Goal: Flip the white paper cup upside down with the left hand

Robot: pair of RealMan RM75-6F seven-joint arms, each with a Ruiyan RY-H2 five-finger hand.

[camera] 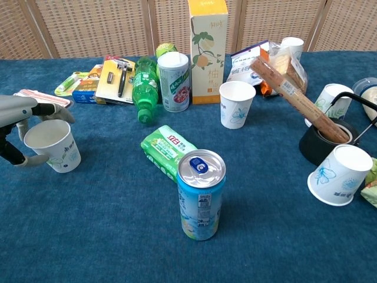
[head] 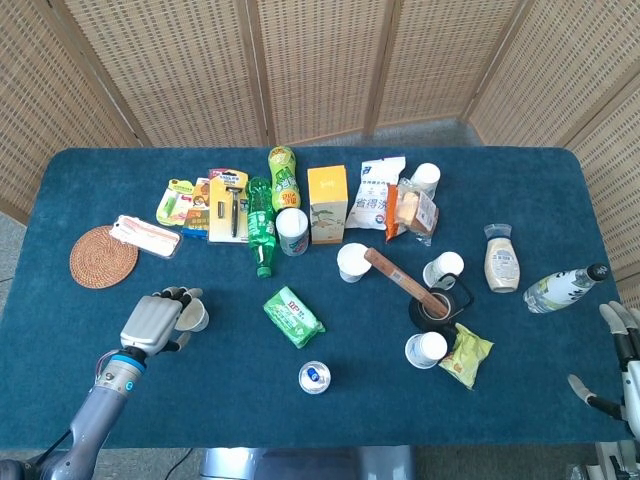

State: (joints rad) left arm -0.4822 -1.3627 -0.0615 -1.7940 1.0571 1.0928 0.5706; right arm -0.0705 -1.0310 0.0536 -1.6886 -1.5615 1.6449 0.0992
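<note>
The cup [camera: 52, 145] stands upright (mouth up) on the counter [head: 200, 400], at 9 o'clock from the can [camera: 201, 193]. The left hand [head: 153, 322] curls its fingers [camera: 41, 109] around the rim, grasping it. The right hand [head: 622, 360], at the counter's 4 o'clock edge, is released, fingers apart.

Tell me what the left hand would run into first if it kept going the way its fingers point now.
The left hand would meet the white paper cup at once: its fingers already curl around the upright cup's rim. The chest view cannot settle whether they touch it.
</note>
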